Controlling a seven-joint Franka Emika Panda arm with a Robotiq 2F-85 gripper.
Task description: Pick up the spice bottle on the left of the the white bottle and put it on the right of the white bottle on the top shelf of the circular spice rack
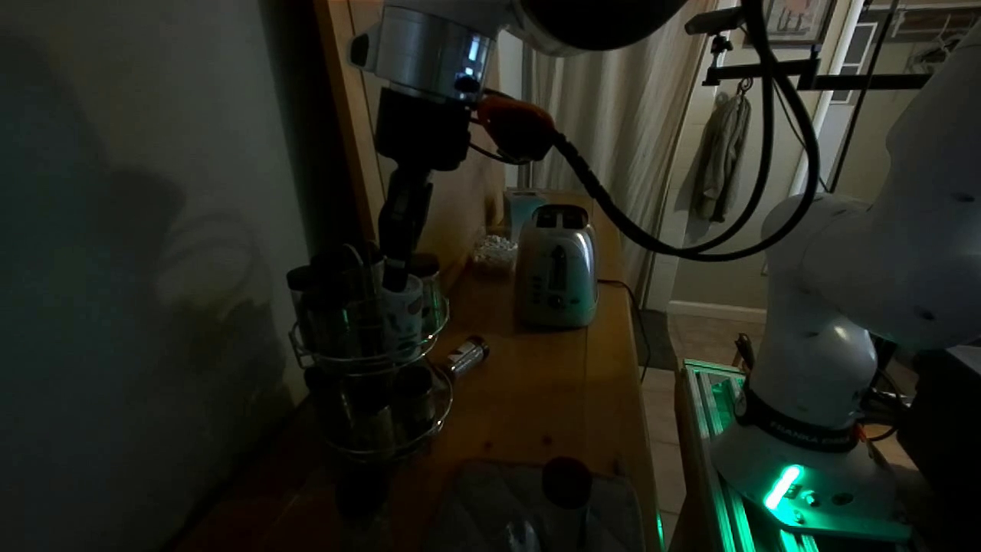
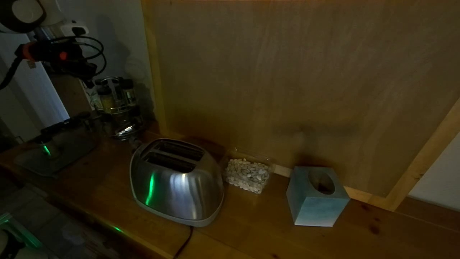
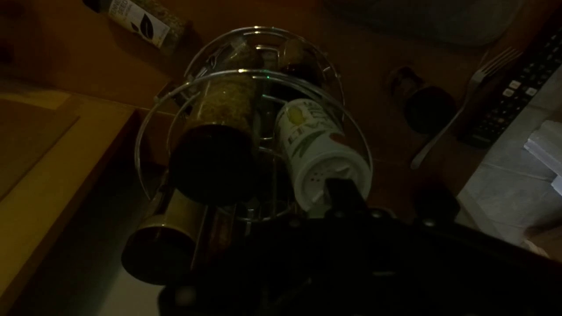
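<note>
Circular spice rack [image 3: 268, 77]: wire, two tiers, jars on both; stands on the worktop [image 1: 536, 391].
White bottle [image 3: 322, 153]: shaker type, printed side, pierced lid; upper tier.
Yellow-filled jar [image 3: 221, 131]: black cap; upper tier, beside the white bottle, on its right in an exterior view.
Spice bottle for moving: identity uncertain; perhaps one of the dark-capped jars [image 1: 305, 303], upper tier, left of the white bottle in an exterior view.
Jar with white label [image 3: 142, 22], seemingly fennel seed: on its side, on the worktop, off the rack.
Jaws: at the top of the white bottle; one fingertip [image 3: 344, 193] crosses its lid in the wrist view, contact uncertain. Too dark to tell how far they are parted; nothing held, unless it is something thin.
Step in hand: judged to be the reach for the pick-up; a release cannot be ruled out.
Next move: if unladen, jaws to be shifted clear of the white bottle, opened, lowered astride the spice bottle's cap, closed, then raised straight past the wire rim. Placing calls for room right of the white bottle, where the yellow-filled jar seems to stand.
</note>
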